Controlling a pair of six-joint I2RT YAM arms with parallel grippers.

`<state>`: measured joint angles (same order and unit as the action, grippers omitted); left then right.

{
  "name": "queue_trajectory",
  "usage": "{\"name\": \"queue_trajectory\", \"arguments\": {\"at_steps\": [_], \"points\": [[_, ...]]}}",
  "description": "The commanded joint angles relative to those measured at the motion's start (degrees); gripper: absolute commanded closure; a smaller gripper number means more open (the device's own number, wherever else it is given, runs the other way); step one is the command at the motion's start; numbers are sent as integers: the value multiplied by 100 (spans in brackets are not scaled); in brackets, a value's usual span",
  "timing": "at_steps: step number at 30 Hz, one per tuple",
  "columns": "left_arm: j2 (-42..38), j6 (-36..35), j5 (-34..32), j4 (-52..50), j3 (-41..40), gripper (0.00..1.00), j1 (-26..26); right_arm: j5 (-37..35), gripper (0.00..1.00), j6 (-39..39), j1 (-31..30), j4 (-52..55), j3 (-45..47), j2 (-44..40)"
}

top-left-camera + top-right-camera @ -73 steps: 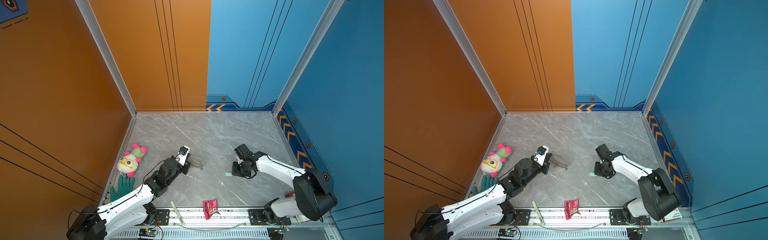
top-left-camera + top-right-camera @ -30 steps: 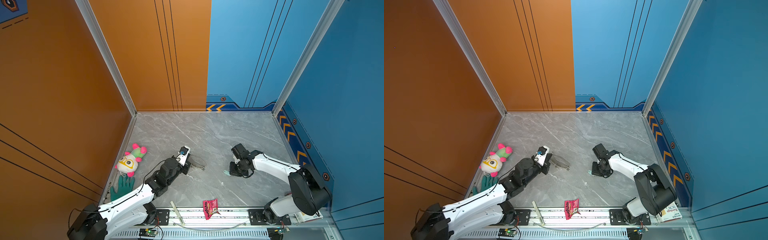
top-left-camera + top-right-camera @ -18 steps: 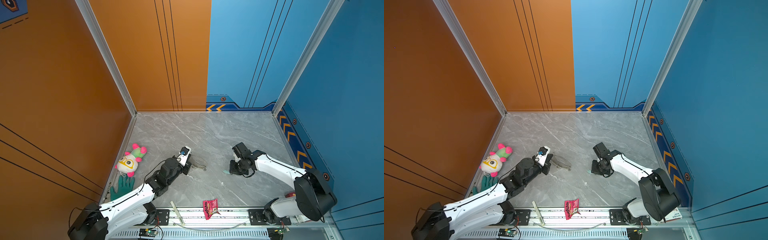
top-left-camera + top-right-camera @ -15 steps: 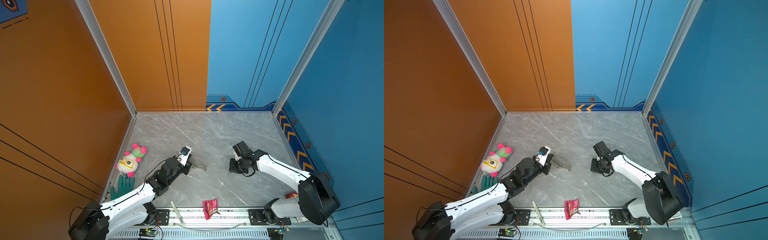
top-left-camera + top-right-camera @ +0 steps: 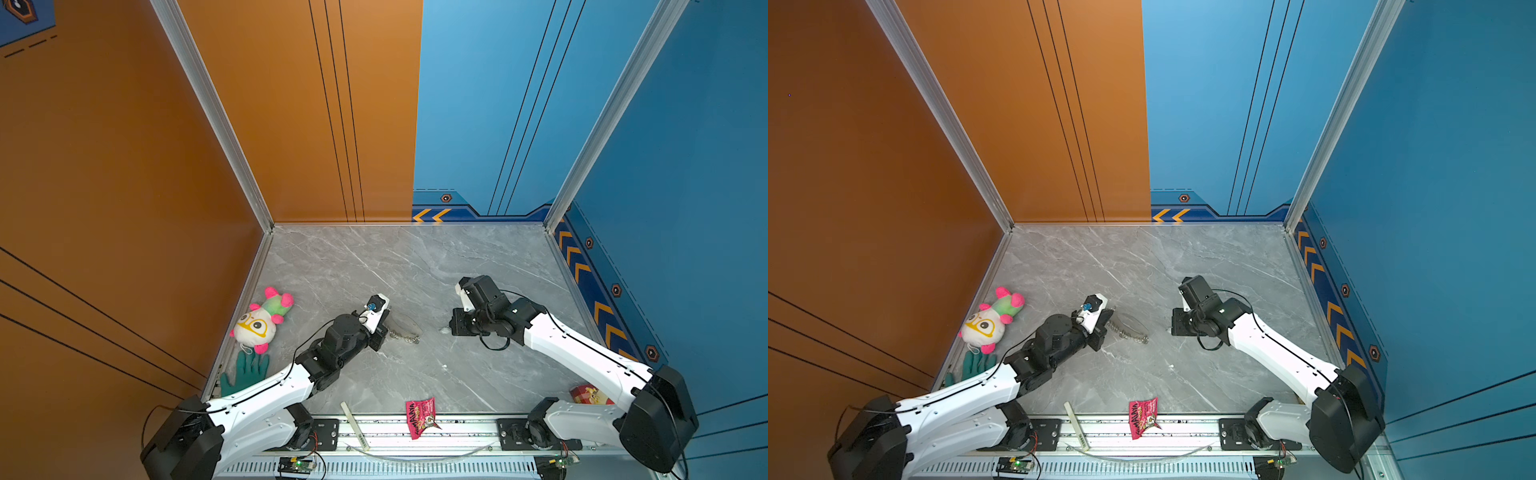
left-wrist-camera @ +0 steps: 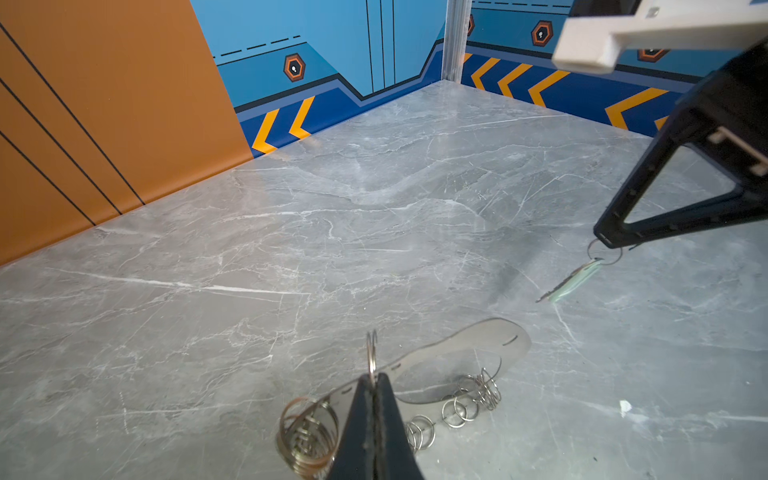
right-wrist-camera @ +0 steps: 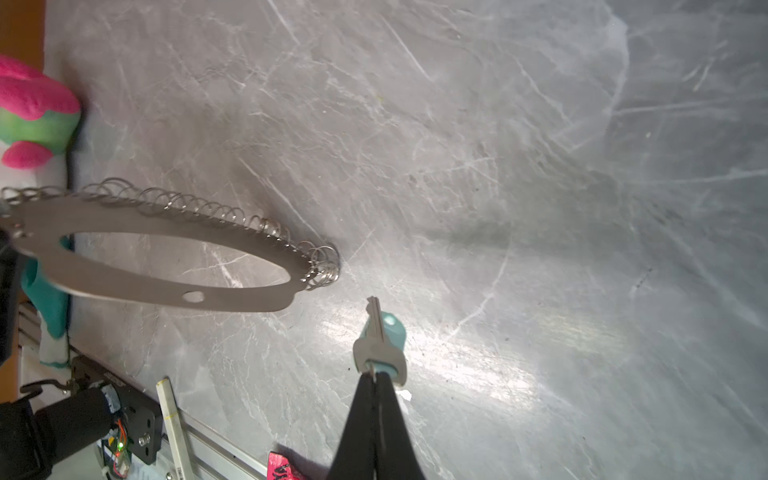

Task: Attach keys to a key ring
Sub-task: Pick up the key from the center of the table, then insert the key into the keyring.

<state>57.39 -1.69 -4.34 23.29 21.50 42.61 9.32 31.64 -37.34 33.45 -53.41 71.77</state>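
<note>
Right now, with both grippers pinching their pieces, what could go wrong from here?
1. The left gripper pinches just one small loop of the key ring at its very tips; the band could slip or twist free.
2. The right gripper holds the key by its thin ring, so key and tag dangle and may swing off aim.
3. The key ring's loops lie bunched; the key might snag the wrong one.

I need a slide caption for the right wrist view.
Right pincer, shut on the key with its pale tag, near the key ring edged with small silver rings.
</note>
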Motion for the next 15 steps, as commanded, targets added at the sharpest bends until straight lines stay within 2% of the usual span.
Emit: {"name": "queue_trajectory", "arguments": {"at_steps": [1, 5, 11, 15], "points": [[62, -127, 417, 35, 156, 100, 111, -257, 100, -692, -221, -82, -293, -117], [67, -224, 645, 97, 126, 100, 201, 77, 100, -1049, -529, -311, -495, -137], [35, -340, 860, 237, 52, 100, 283, 545, 100, -1239, -609, -425, -700, -154], [3, -349, 1141, 272, 20, 100, 292, 474, 100, -1370, -651, -511, -659, -226]]}}
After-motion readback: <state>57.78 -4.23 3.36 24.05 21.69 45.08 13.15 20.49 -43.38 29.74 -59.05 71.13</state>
